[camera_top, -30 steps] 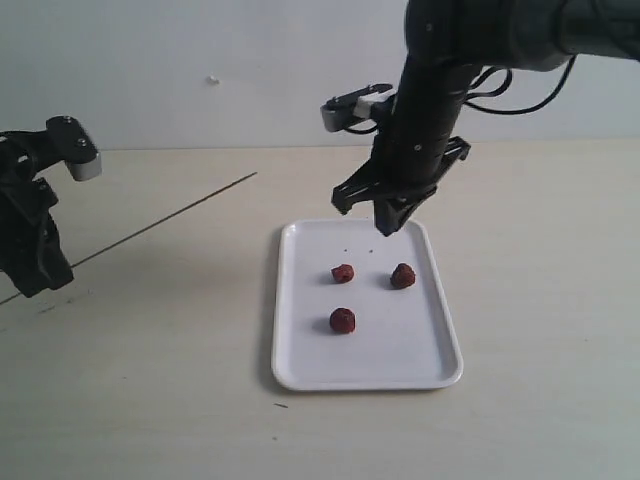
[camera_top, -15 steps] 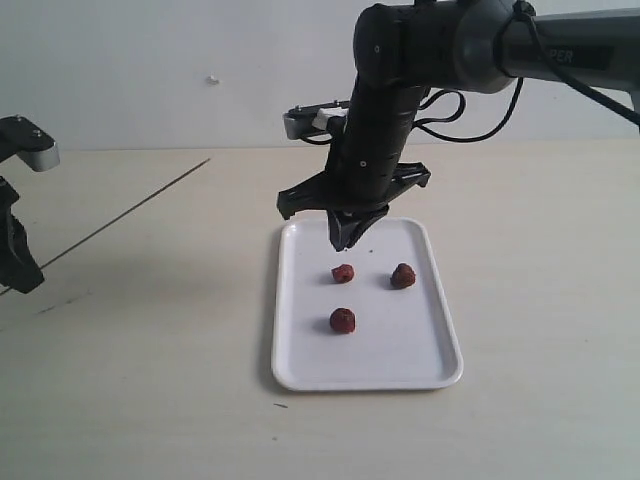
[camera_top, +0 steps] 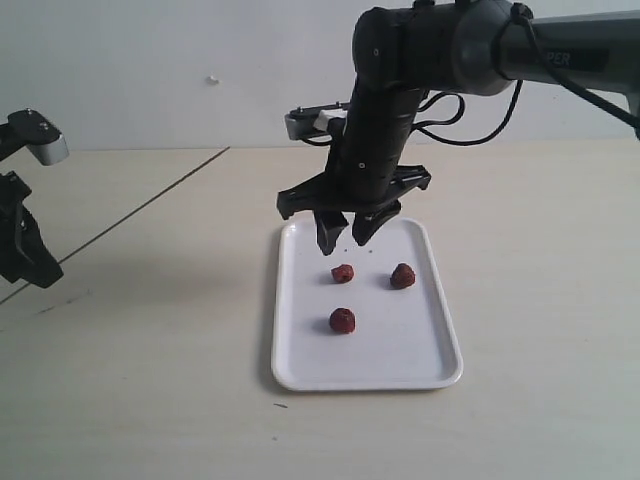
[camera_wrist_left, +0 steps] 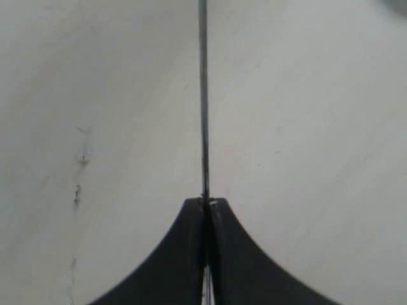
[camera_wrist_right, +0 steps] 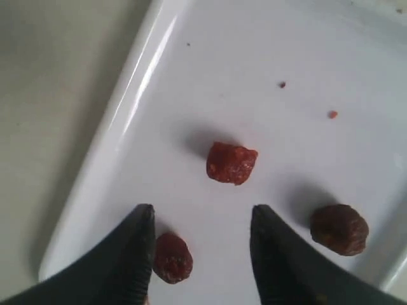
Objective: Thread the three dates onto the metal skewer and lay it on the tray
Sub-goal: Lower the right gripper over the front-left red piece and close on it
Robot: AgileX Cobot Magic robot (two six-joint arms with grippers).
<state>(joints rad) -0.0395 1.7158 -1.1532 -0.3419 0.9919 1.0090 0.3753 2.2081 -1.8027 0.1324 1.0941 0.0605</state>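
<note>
Right end effector point(camera_top: 343, 238), open, hovers over 3 light, probably soft dates point(camera_top: 342, 320) on the tray point(camera_top: 300, 350), best pinched gently mid-body; left end effector point(camera_wrist_left: 205, 204) grips the stiff metal skewer point(camera_wrist_left: 203, 95).

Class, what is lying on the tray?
Three dates lie apart on the tray, plus a few crumbs. The right gripper, open above them, hides part of the tray's far edge.

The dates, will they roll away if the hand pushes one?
Probably only a little: the dates look lumpy and wrinkled, not smooth balls. They seem small and light, so the open right hand could nudge one across the smooth tray.
</note>
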